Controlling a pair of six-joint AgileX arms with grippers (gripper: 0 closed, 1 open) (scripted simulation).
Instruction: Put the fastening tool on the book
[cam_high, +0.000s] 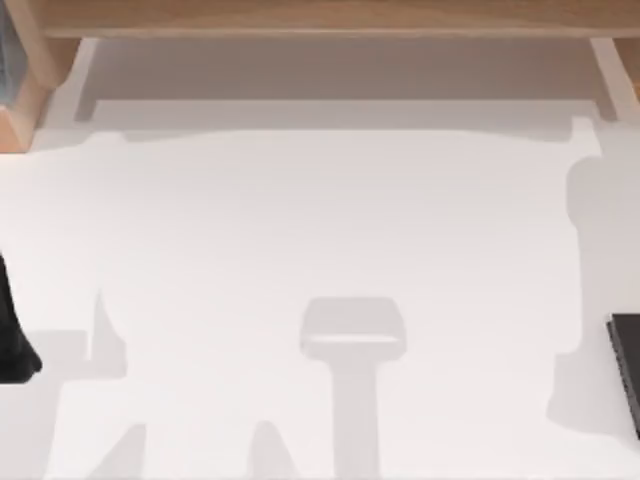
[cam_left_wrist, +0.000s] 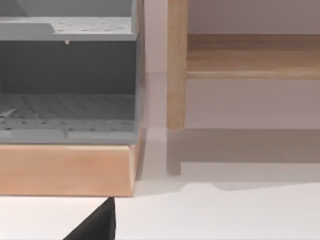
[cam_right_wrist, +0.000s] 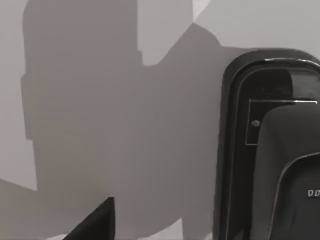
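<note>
- The left arm (cam_high: 14, 330) is sitting at the table's left edge, well forward of the wooden rack (cam_high: 330, 15). The left gripper (cam_left_wrist: 95, 225) is pointing toward the rack's upright and a grey perforated shelf unit (cam_left_wrist: 65, 115) beside it. I cannot tell whether this claw is wide or narrow.
- The right gripper (cam_right_wrist: 95, 222) is hanging over the white table (cam_high: 300, 220), just beside a black rounded object (cam_right_wrist: 270, 150). I cannot tell whether this claw is wide or narrow either, and it is not gripping anything that I can make out.
- That black object (cam_high: 626, 375) is lying at the table's right edge, far forward of the rack and partly cut off. I am judging it to be the fastening tool, probably a stapler, though it could be something else.
- Risk: if the identification is wrong, the right arm is heading for the wrong thing, and I cannot tell which thing is the book.
- Risk: the object is lying so near the table edge that a descent slightly off centre is likely to nudge it outward, away from the rack, and off the table.
- Risk: its top is looking smooth and curved, so a shallow grip could be slipping during the lift.
- Risk: with the claw opening unknown, a narrow claw coming down would be landing on the object instead of straddling it.
</note>
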